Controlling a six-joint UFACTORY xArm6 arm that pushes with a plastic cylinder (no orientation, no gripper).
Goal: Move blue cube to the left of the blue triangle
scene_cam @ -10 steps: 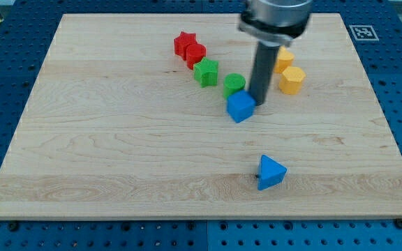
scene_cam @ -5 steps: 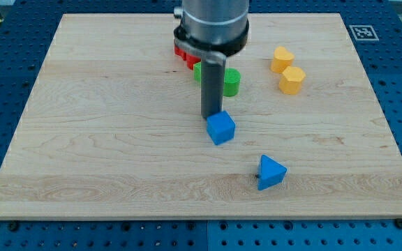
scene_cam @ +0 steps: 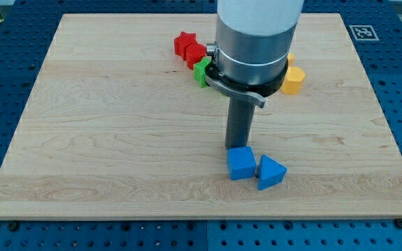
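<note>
Contact sits behind the blue cube [scene_cam: 241, 162], my tip [scene_cam: 237, 147] touching its far face; no claw exists, nothing held; light, rigid, slides readily; touches blue triangle [scene_cam: 271, 172].

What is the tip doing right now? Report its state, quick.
My tip: no jaws, holding nothing; it stands against the top side of the blue cube, which sits just left of the blue triangle.

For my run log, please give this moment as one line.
blue cube: touching blue triangle, on its view-left | my tip: at cube's top edge | goal: appears met
</note>
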